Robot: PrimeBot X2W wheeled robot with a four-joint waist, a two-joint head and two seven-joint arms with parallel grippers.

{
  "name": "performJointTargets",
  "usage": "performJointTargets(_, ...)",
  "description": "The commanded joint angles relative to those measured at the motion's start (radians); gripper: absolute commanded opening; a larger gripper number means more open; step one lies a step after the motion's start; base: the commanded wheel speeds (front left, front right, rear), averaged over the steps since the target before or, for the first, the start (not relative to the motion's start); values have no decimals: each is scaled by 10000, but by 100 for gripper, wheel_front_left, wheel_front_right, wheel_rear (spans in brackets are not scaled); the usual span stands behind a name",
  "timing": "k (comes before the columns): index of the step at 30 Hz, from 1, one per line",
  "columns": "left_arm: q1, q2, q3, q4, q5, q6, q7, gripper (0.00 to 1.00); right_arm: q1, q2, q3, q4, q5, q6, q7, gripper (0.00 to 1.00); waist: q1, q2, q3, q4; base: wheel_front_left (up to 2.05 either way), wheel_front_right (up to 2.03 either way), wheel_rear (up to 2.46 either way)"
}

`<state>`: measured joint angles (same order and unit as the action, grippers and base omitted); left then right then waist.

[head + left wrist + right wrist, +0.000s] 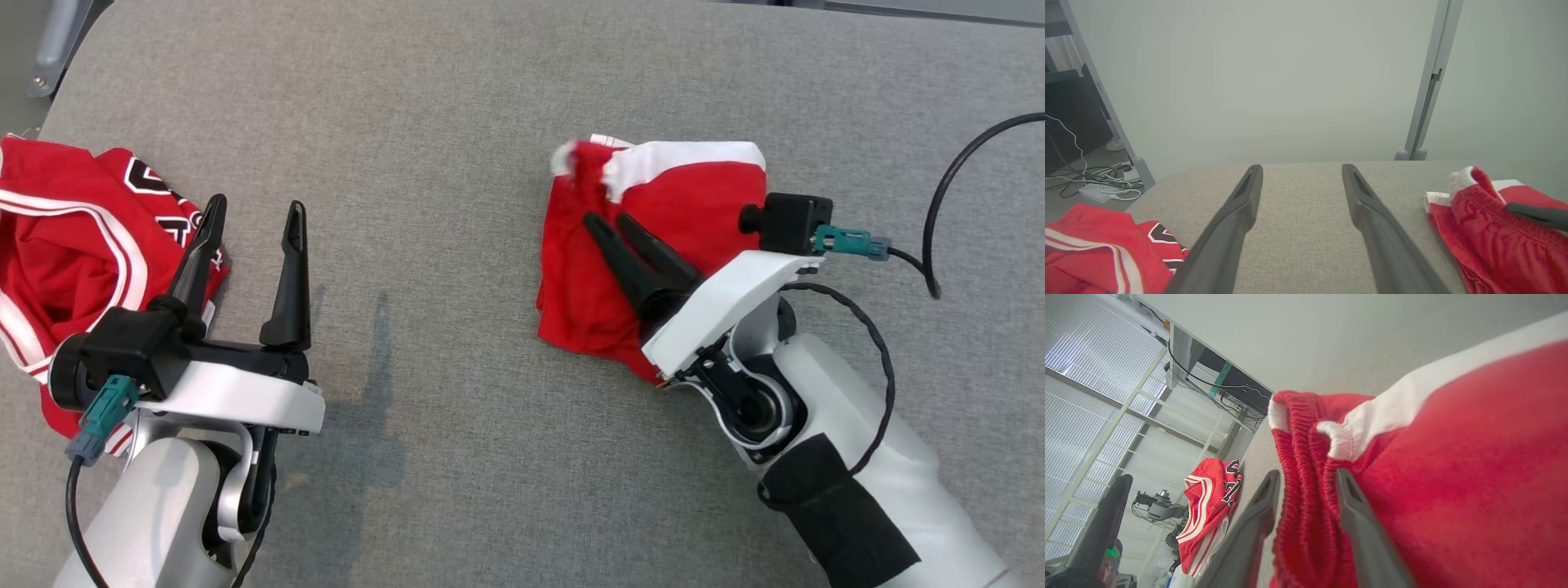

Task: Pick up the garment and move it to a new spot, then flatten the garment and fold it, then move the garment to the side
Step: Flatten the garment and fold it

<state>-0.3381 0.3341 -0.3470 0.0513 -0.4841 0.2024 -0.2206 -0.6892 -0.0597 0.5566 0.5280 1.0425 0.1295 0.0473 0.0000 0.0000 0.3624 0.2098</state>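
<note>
The garment [669, 212] is a folded red piece with a white ribbed band, lying on the grey cloth table [457, 122] right of centre. My right gripper [607, 219] rests on top of it, pointing up and left. In the right wrist view its jaws [1307, 473] stand apart, with a ribbed fold of the garment [1453, 477] bunched between them. The fold's upper left edge is blurred in the head view. My left gripper [256, 204] hovers open and empty over bare table at the left. In its own view [1301, 167] the garment [1490, 228] lies to the right.
A second red jersey [73, 245] with white stripes and black lettering lies crumpled at the table's left edge, just beside my left gripper. A black cable [939, 212] loops over the table at the far right. Beyond the far edge stand a grey post [1429, 81] and floor cables [1098, 179].
</note>
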Motion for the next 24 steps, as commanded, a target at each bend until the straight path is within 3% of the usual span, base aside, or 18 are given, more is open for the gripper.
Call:
performJointTargets(1,-182,79,37,51,35,6,-51,100,-125,-76,277,-225,-20,24,-303,100,0,0,-64,-110,0,0,0)
performJointTargets(6,-76,157,54,91,-12,38,8,100,-205,-444,736,-645,-417,24,-1142,100,0,0,-222,-364,0,0,0)
performJointTargets(12,132,297,177,29,-48,183,65,100,-27,-1085,259,-920,-1708,24,-2696,100,0,0,-535,-797,0,0,0)
performJointTargets(18,429,517,389,-157,-102,392,98,100,803,-1586,-1740,-1386,-3538,23,-3112,100,0,0,-804,-1220,0,0,0)
performJointTargets(24,797,679,560,-370,-176,577,75,100,2207,-1579,-4101,-2396,-5542,23,-3127,100,0,0,-1015,-1570,0,0,0)
